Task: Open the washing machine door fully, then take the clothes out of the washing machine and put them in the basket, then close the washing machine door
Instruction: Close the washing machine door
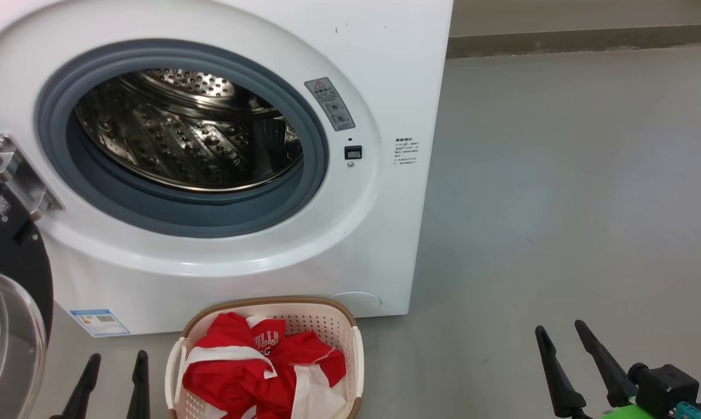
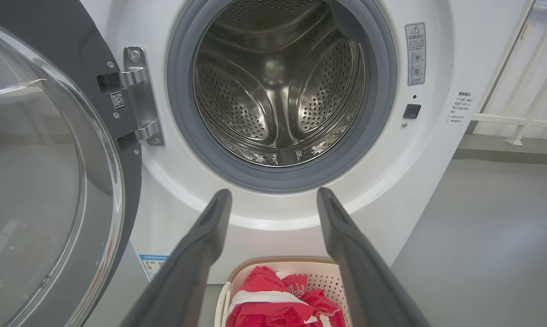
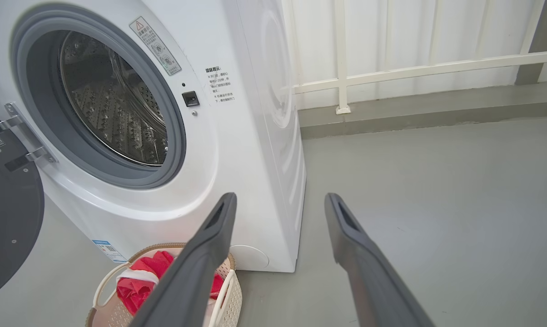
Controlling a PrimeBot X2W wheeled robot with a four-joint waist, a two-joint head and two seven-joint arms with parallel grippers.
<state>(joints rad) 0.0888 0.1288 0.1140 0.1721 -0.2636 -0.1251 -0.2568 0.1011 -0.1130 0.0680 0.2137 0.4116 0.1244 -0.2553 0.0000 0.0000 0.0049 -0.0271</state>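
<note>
So the left gripper (image 1: 118,355) is sitting low with its two fingers spread apart and nothing between them. The right gripper (image 1: 559,327) is the same deal, open and empty over bare floor (image 1: 560,174). Just beside the left one is the basket (image 1: 269,302) with the red clothes (image 1: 251,366) piled in it, parked right in front of the washing machine (image 1: 385,58); can't tell if it's actually touching. The drum (image 1: 181,134) looks empty from every angle I've got, so I'd say the unloading is done and what's left is shutting the washing machine door (image 1: 13,250). It's swung out to the left of the left gripper, near it, hanging off the steel hinge (image 1: 18,174). The right gripper is well apart from it. Handling-wise it's a rigid, probably fairly hefty thing that only wants to swing on that hinge, so no need to grab, just push. The black rim looks glossy, so likely slippery, and I'd keep off the bulging glass. Best spot IMO is the rim on the edge far from the hinge, which is cut off at the frame edge here. It'll probably want a firm last shove to click into the latch slot (image 1: 353,152).
</note>
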